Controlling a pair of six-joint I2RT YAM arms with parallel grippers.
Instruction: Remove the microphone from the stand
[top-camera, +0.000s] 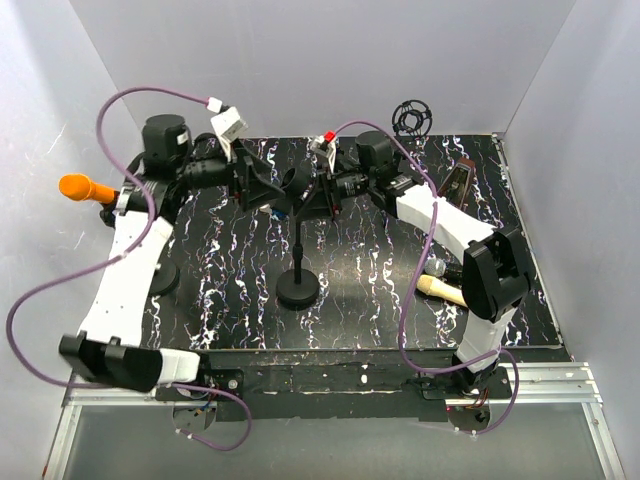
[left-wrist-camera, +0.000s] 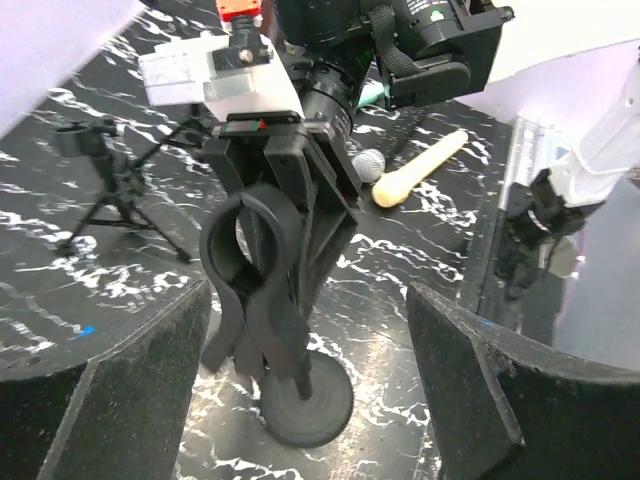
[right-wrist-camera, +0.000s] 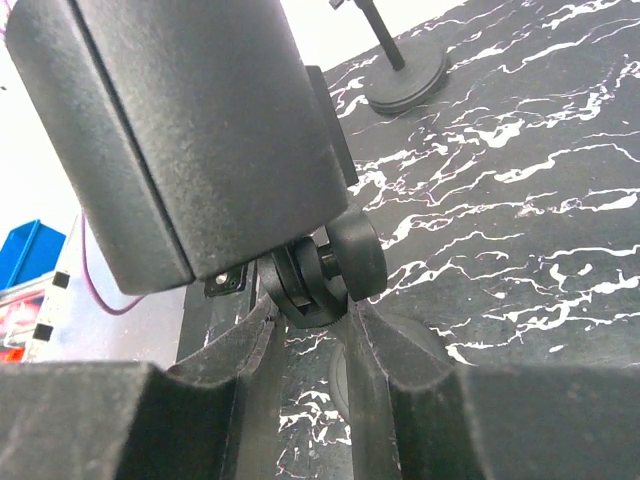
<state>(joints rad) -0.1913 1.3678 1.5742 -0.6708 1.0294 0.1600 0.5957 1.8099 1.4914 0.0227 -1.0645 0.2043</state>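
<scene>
Nearest the lens in the left wrist view, the left gripper (left-wrist-camera: 305, 335) stands wide open, its padded fingers (left-wrist-camera: 120, 390) at the lower corners, holding nothing. The black plastic microphone clip (left-wrist-camera: 250, 260) sits between them, touching neither. We find the clip's ring empty: the mat shows through it. The right gripper (right-wrist-camera: 305, 340) stands narrow about the clip's pivot joint. In its own view both fingers appear to touch the joint, so we record a grip on the clip, not on a microphone.

Below the clip, the black round-based stand (top-camera: 298, 288) is upright at the centre of the black white-veined mat (top-camera: 380, 250). The cream microphone (top-camera: 441, 289) lies flat on the mat at right centre of the top view, well apart from the stand. An orange-headed microphone (top-camera: 82, 188) shows at far left, off the mat; whether it rides a second stand we cannot tell.

Our judgement: if the cream microphone is the task's, removal is done and the arms need only let go and back away. If the orange one, the next move calls for a grip on its handle.

Containers: the clip, empty. A blue bin (right-wrist-camera: 25, 250) shows at the left edge of the right wrist view, its contents hidden.
</scene>
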